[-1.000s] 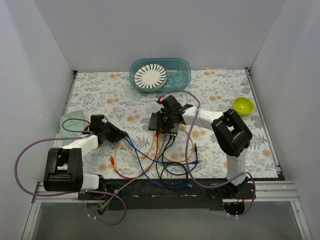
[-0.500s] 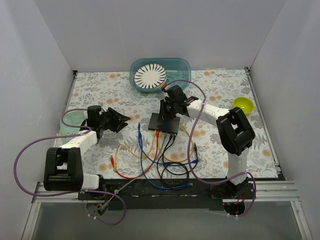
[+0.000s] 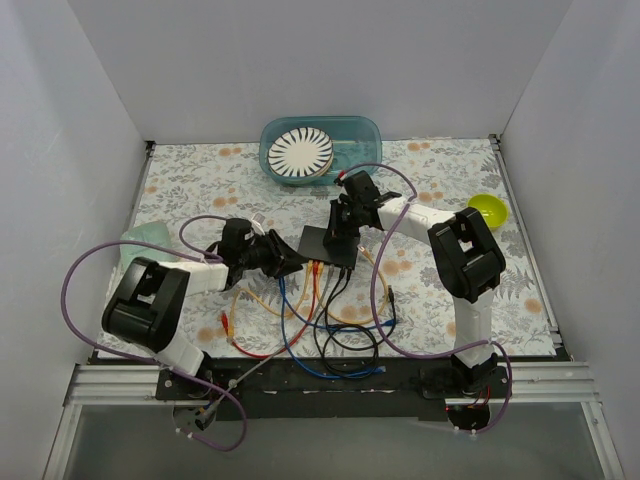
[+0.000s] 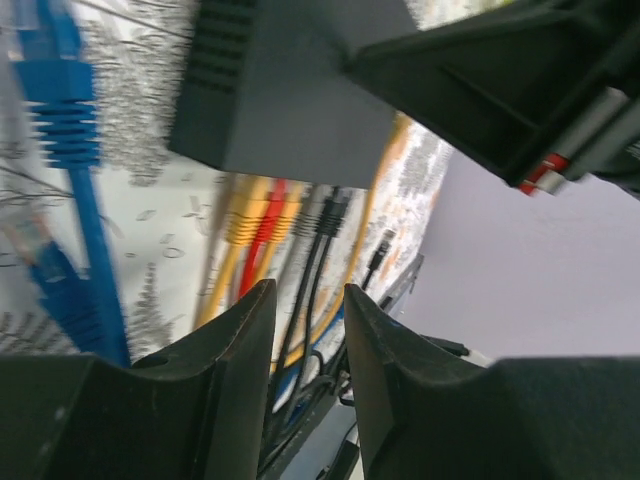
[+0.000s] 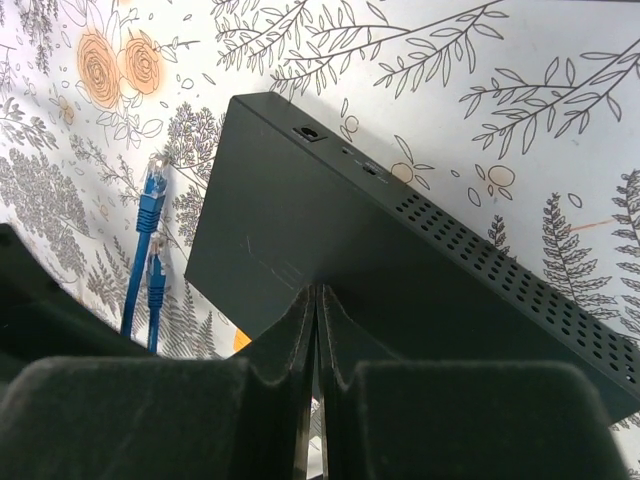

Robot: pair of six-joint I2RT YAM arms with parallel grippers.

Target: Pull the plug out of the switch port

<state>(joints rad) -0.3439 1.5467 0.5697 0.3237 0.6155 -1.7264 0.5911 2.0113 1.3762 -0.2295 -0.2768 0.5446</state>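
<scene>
Switch [image 3: 318,245] lies flat mid-surface [image 3: 200,190] on the floral cloth, socket edge turned toward the arm bases. Right hand [image 3: 338,228] comes in from the far right side. In its wrist view the right hand [image 5: 316,292] has both fingers pressed together with nothing between them, tips down on the switch's [image 5: 300,230] top face close to the near edge. Left hand [image 3: 288,259] sits low over the cloth just beside the switch's near-left corner and points right, along the socket edge. Whether it touches the box cannot be told from above. In the left wrist view, the left hand [image 4: 307,296] shows a narrow gap between its fingers and grips nothing. The switch [image 4: 290,90] is ahead of and above the fingertips, clear of them. Seated in the socket row are a yellow plug [image 4: 245,225], a red plug [image 4: 268,215] and black plugs [image 4: 330,215], their leads running through the gap line of the fingers. A blue plug [image 4: 60,110] lies loose on the cloth, left of the switch and apart from it. It shows also in the right wrist view [image 5: 152,197], with a second one just below it.
</scene>
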